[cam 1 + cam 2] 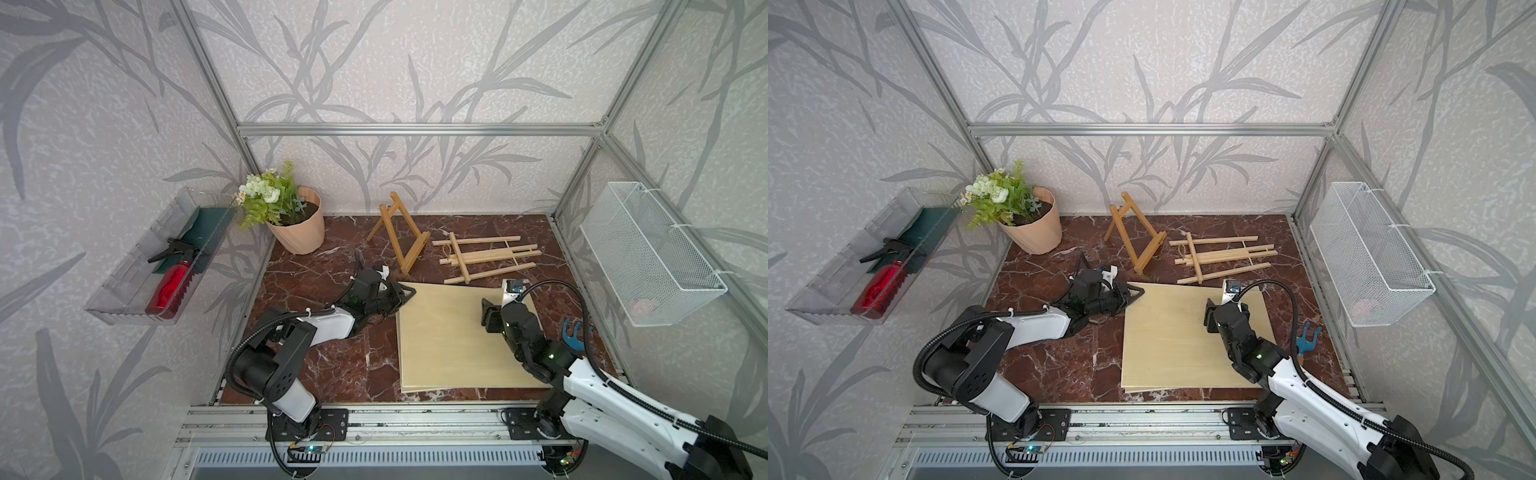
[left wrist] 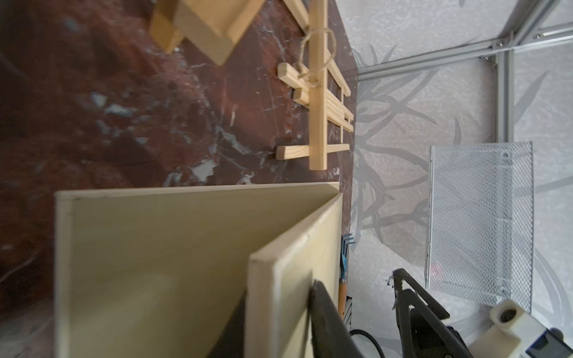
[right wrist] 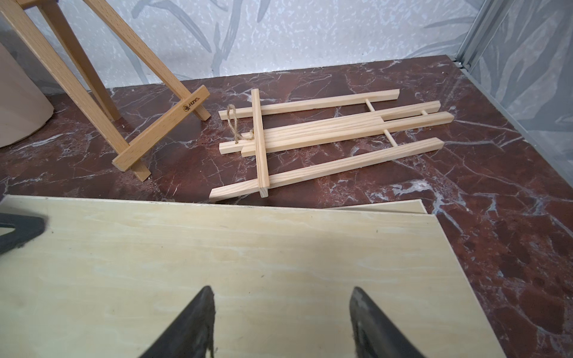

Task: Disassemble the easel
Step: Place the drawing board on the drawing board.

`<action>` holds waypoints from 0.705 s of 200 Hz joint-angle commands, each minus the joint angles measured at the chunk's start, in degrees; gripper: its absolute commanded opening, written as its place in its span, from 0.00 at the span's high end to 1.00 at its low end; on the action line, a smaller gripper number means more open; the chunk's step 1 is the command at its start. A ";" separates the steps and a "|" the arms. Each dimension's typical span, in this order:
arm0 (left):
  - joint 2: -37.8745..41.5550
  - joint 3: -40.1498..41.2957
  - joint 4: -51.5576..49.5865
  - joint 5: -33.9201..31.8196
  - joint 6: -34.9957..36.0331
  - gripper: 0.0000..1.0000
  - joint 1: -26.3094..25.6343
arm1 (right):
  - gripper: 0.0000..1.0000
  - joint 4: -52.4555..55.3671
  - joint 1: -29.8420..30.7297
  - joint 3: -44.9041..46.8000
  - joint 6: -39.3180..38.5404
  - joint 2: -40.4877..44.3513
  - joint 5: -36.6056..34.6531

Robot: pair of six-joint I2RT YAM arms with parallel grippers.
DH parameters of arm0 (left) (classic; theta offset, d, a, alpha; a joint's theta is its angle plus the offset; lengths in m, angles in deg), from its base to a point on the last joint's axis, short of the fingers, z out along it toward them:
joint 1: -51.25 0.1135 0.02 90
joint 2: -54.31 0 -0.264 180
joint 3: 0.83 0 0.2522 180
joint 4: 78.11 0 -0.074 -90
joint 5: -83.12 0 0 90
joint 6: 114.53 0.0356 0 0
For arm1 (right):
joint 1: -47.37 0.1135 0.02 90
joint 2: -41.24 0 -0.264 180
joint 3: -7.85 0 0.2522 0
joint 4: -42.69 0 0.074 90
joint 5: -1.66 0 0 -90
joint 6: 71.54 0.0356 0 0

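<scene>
In both top views the two arms are entering from the lower edge of the frame over a red-brown marble table (image 1: 332,365). At lower centre-right two pale boards are lying stacked. The lower board (image 2: 148,263) is resting flat, and the upper board (image 1: 449,336) is lying slightly askew over it. The left wrist view shows the upper board's upper-left corner standing raised off the lower one. The left gripper (image 1: 409,292) is reaching in from the left of the frame to that corner, one finger (image 2: 325,319) lying on the top face and the other passing beneath. Its jaws are standing narrowly apart, and whether they are pressing the board cannot be told. The right gripper (image 3: 279,293) is hovering over the upper board's upper-right part, jaws spread wide with nothing between them. Right of the boards a blue pronged tool (image 1: 573,336) is lying on the table. Just beyond the boards' far edge, at centre right, the pale easel (image 1: 486,257) is lying folded flat, a twine loop (image 3: 232,124) trailing at its left end. To its left the darker easel (image 1: 401,239) is standing on its legs near the back wall. Further left a peach pot (image 1: 297,237) of white flowers is standing. On the left wall a clear tray (image 1: 124,286) is holding a red spray bottle (image 1: 170,286), and on the right wall a white wire basket (image 1: 648,257) is hanging.
</scene>
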 commanded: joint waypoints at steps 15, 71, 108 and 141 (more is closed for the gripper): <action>0.10 0.76 0.14 -1.30 1.12 0.60 1.97 | 0.32 -1.74 -0.31 -1.20 0.76 -1.15 1.18; -0.26 0.53 0.94 -0.79 0.77 0.55 2.52 | 0.32 -2.02 -0.31 -1.21 0.96 -1.65 1.68; -0.48 -1.30 -0.36 -0.83 1.27 0.54 3.01 | 0.32 -2.20 -0.31 -1.23 1.01 -2.18 1.96; -1.18 -1.81 1.02 0.38 0.45 0.51 4.27 | 0.32 -2.33 -0.31 -1.18 1.01 -2.22 2.18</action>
